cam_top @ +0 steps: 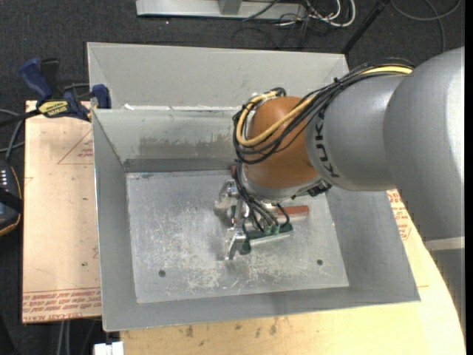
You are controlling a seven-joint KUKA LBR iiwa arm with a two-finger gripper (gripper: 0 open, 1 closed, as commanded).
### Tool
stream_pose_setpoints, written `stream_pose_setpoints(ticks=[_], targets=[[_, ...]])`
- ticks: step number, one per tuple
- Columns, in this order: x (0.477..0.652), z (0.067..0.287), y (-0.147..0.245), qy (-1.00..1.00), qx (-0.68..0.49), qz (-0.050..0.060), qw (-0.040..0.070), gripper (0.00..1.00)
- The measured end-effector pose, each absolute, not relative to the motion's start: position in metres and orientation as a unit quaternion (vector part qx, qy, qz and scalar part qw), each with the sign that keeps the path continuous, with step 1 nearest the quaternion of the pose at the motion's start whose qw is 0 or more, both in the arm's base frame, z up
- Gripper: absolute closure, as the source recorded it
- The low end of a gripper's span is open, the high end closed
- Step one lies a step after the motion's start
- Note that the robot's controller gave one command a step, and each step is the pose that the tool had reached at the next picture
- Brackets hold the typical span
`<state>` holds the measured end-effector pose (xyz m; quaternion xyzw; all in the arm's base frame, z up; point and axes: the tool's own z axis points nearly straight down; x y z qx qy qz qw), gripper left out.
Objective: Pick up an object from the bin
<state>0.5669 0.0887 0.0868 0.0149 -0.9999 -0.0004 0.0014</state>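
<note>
Pincer [236, 244] — open or closed, cannot tell — hangs low in the bin [162, 228], a flat green piece [273, 232] just beside it.

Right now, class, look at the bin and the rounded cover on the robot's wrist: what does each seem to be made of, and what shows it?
The bin looks like grey sheet metal, matte: flat folded walls and pale scratches worn into its floor. The cover is orange-brown, smooth and glossy with a soft highlight, probably moulded plastic, though painted metal is possible.
</note>
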Motion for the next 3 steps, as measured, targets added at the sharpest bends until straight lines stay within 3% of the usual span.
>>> stream_pose_setpoints(ticks=[1,2,3], targets=[[0.5848,0.0792,0.0209,-0.987,0.161,-0.001,-0.010,1.00],[0.5818,0.0755,0.0190,-0.987,0.161,0.000,-0.005,0.00],[0.5818,0.0755,0.0190,-0.987,0.161,0.000,-0.005,0.00]])
